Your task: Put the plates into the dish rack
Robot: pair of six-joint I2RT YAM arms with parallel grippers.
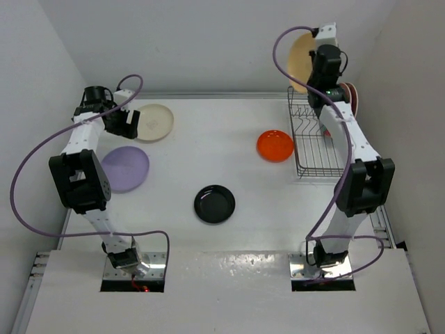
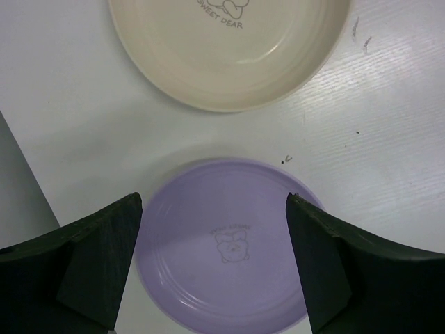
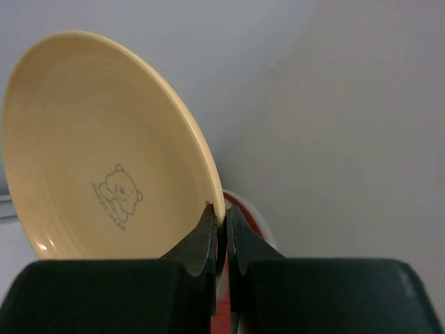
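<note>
High at the back right, my right gripper (image 1: 314,68) is shut on the rim of the pale orange plate (image 1: 300,59), which it holds on edge above the dish rack (image 1: 316,142). The right wrist view shows the fingers (image 3: 206,236) pinching that plate (image 3: 90,139). A red plate (image 1: 350,94) stands in the rack's far end, its rim (image 3: 240,200) just behind the fingers. My left gripper (image 1: 132,124) hangs open and empty over the table between the cream plate (image 2: 229,56) and the lavender plate (image 2: 229,257).
A small bright orange plate (image 1: 275,145) lies just left of the rack. A small black plate (image 1: 214,204) lies mid-table. The cream plate (image 1: 154,122) and lavender plate (image 1: 126,167) lie at the left. White walls close in on three sides.
</note>
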